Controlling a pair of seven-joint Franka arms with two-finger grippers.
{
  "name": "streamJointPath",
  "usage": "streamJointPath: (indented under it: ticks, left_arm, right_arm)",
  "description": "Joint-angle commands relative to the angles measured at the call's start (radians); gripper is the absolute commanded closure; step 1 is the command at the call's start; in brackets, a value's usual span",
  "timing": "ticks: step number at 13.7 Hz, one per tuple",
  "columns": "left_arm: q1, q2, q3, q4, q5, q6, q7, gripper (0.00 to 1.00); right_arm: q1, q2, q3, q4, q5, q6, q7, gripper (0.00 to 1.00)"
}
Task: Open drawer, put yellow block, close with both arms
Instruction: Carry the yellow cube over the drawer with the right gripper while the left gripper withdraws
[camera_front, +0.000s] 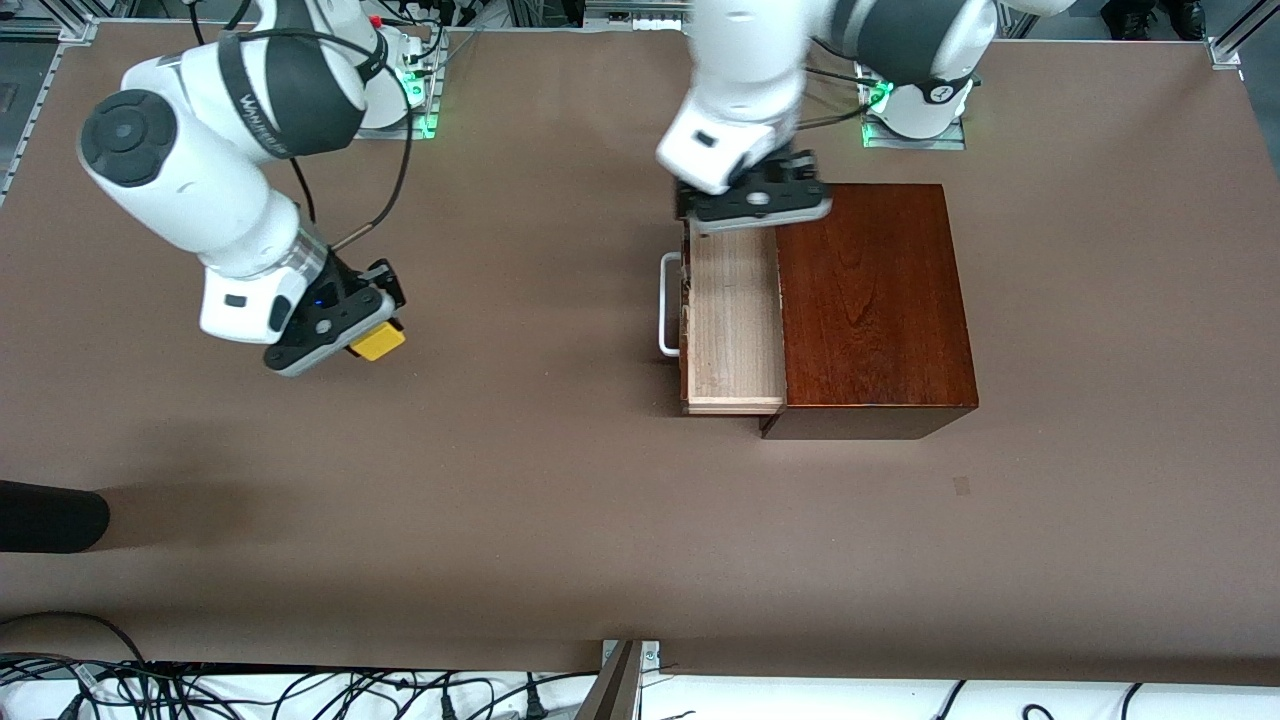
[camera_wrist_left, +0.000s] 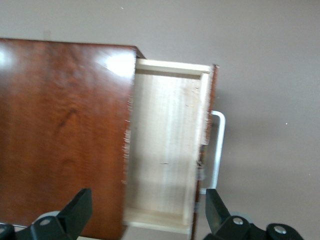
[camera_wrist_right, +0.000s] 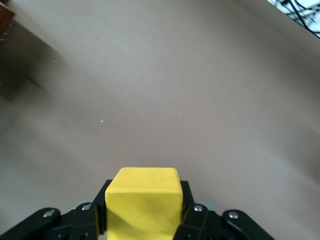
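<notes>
The right pincer (camera_front: 368, 335) grips the yellow block (camera_front: 378, 342) above the brown counter (camera_front: 520, 480), well apart from the drawer (camera_front: 732, 320), which stands pulled out of its dark box (camera_front: 875, 300). The left pincer (camera_front: 757, 205) hovers over the drawer. In the left wrist view, its fingers (camera_wrist_left: 75, 210) are spread wide, empty. In the right wrist view, the fingers (camera_wrist_right: 190, 220) are clamped on the block's sides.

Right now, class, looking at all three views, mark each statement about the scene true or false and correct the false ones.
1. The drawer is pulled out of the dark wooden box. True.
2. The yellow block lies inside the drawer. False: the right gripper is shut on it, over bare table.
3. The left gripper is open above the drawer. True.
4. The drawer already holds something. False: its pale tray shows nothing in it.
5. The white handle is on the drawer's front. True.
</notes>
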Motion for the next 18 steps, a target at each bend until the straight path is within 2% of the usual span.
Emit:
streamJointPath:
  ticks: [1,4,9,12,14,18]
  left_arm:
    - [0.108,-0.144,-0.005,-0.140,-0.044,0.010,0.162,0.00]
    - [0.130,-0.216,0.086,-0.207,-0.067,-0.001,0.298,0.00]
    - [0.128,-0.293,0.310,-0.277,-0.084,0.001,0.588,0.00]
    - [0.130,-0.314,0.405,-0.301,-0.084,0.005,0.711,0.00]
    - [0.139,-0.317,0.430,-0.304,-0.084,0.002,0.743,0.00]
    - [0.180,-0.302,0.428,-0.301,-0.084,0.001,0.757,0.00]
  right_arm:
    - [0.036,0.033,0.000,0.057,0.015,-0.030,-0.005,0.84]
    - [0.070,0.066,0.055,0.111,0.015,-0.034,-0.004,0.84]
    - [0.096,0.147,0.181,0.221,0.013,-0.039,0.002,0.84]
    - [0.193,0.210,0.190,0.285,-0.001,-0.039,0.006,0.84]
    - [0.230,0.243,0.190,0.318,-0.002,-0.031,0.012,0.84]
    - [0.289,0.340,0.192,0.434,-0.024,-0.025,-0.007,0.84]
